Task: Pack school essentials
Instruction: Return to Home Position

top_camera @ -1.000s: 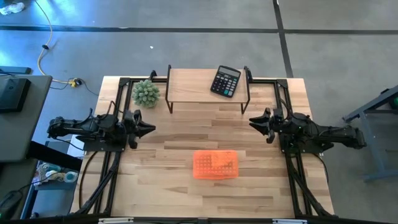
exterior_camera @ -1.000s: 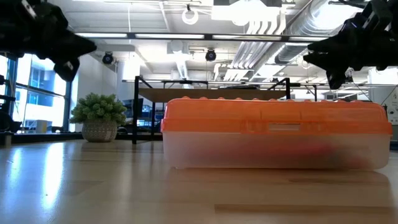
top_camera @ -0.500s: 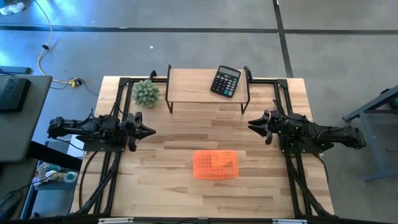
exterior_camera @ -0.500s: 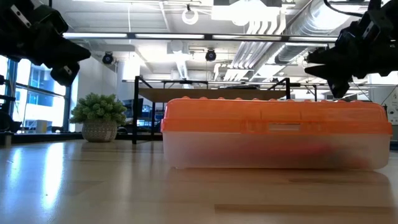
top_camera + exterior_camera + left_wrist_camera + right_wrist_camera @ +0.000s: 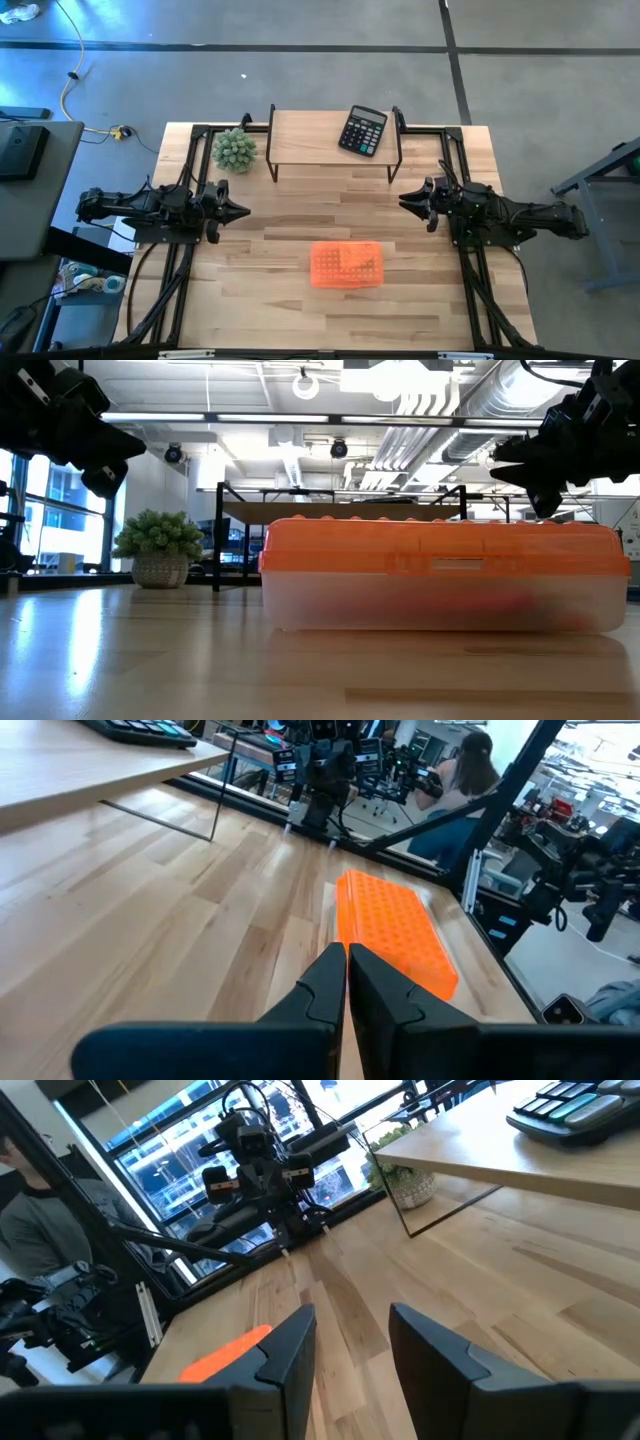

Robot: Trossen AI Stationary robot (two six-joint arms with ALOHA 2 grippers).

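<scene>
On the pale wooden table [image 5: 300,215], a bit right of the middle and close to the near edge, lies the orange box [image 5: 346,265] with its lid down. From table height its orange lid sits flush on a cloudy clear base. A reddish smear shows through that base at the right, and what it is cannot be told.

At the far edge stands a low wooden shelf [image 5: 330,135] on thin black legs, with a black calculator [image 5: 362,131] on its right end. A spiky green plant [image 5: 233,149] in a small pot stands just left of the shelf, on the table's far left corner.

The left gripper [image 5: 240,210] hangs above the left side of the table and points inward. Its fingers [image 5: 330,975] are pressed together and grasp nothing. The right gripper [image 5: 405,200] hangs above the right side and points inward toward the left one. Its fingers [image 5: 295,1335] are spread apart and hold nothing. Both are well apart from the box and higher than its lid.

Black frame rails [image 5: 178,285] run along the left and right edges of the table under the arms. The wide middle strip of wood between the two grippers and between shelf and box is bare.

Around the table is grey concrete floor [image 5: 300,80] crossed by dark lines. Beyond the table are ceiling ducts, strip lights and windows. A seated person [image 5: 465,775] shows past the right edge, and another person [image 5: 35,1210] past the left edge.
</scene>
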